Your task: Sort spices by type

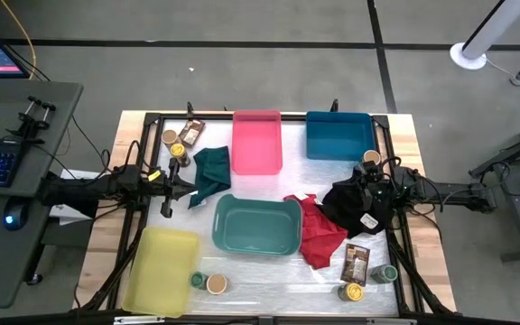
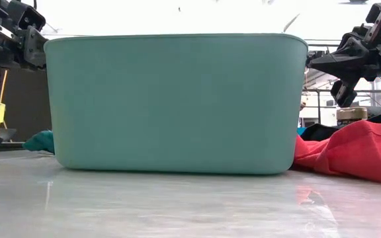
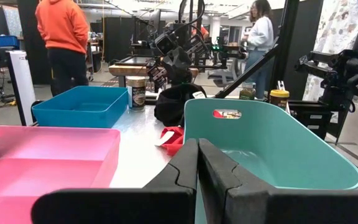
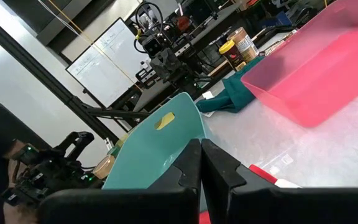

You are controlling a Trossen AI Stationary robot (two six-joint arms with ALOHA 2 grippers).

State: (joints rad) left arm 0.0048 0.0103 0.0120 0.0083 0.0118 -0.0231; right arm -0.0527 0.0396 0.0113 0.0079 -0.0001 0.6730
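Tools: left tool [image 1: 168, 207] together, right tool [image 1: 357, 194] together | teal bin [image 1: 256, 225] between | spices [image 1: 361, 271] near table edges

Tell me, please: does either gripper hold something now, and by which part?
Nothing is held. The left gripper and the right gripper are both shut on nothing, above the table.

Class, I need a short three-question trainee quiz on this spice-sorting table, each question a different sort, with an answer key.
1. True or false: the teal bin already holds a spice jar.
2. Which bin sits nearest the left gripper? A) the blue bin B) the yellow bin C) the pink bin
3. Fill in: the brown packet near the right arm lies beside the ___ cloth.

Key: 1 false; 2 C; 3 red.
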